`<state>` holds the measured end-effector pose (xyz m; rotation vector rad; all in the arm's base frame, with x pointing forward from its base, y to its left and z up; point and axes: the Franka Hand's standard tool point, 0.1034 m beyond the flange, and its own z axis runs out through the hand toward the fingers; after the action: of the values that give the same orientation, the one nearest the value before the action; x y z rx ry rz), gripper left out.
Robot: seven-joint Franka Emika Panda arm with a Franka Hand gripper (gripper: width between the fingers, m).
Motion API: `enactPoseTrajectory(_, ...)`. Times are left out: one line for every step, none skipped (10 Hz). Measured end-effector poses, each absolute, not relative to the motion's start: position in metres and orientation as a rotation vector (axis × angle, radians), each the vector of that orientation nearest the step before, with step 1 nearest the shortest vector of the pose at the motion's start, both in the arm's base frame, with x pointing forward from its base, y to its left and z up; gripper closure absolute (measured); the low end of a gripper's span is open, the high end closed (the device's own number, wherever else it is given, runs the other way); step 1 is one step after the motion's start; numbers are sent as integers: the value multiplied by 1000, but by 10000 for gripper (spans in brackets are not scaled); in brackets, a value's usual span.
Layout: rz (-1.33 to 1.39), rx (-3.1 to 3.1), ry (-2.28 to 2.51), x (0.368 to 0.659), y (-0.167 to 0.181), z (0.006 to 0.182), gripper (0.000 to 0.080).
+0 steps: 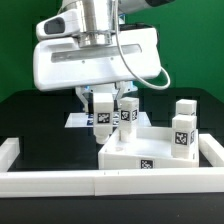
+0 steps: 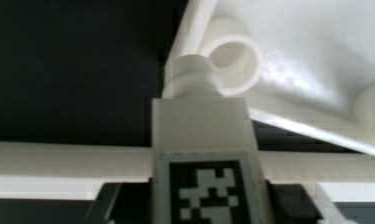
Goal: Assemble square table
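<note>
My gripper (image 1: 103, 101) is shut on a white tagged leg block (image 1: 103, 116) and holds it upright at the near-left corner of the white square table slab (image 1: 150, 152). In the wrist view the leg (image 2: 203, 130) runs out from between the dark fingers (image 2: 123, 202), its tag facing the camera. Its rounded end sits against a round boss (image 2: 239, 56) at the corner of the slab (image 2: 317, 60). A second leg (image 1: 128, 112) stands just to the exterior view's right of the held one. Two others (image 1: 181, 135) (image 1: 187, 108) stand upright at the slab's right side.
White border rails run along the front (image 1: 100, 181), the left (image 1: 10, 150) and the right (image 1: 211, 150) of the black table. The marker board (image 1: 78, 120) lies behind the gripper. The wrist view shows a rail (image 2: 59, 156) crossing behind the held leg.
</note>
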<state>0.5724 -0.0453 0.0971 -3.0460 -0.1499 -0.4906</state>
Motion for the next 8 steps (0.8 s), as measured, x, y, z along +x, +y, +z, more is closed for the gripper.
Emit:
enactPoseTrajectory(-500,-3055,-162,572,-47,96,509)
enactPoseTrajectory(-578,-3092,-177,573,-59,98,509)
enactPoseTrajectory(-585,-3098,-171,570,-60,97,509)
enactPoseTrajectory(-582,-3094,-148,570,-58,96,509)
enactPoseTrajectory(-582,-3086,-127,572,-52,96,509)
enactPoseTrajectory(-582,-3079,-122,573,-45,96,509)
enactPoseTrajectory(-585,-3070,-101,575,-39,96,509)
enactPoseTrajectory(-601,-3066,-95,577,-32,96,509)
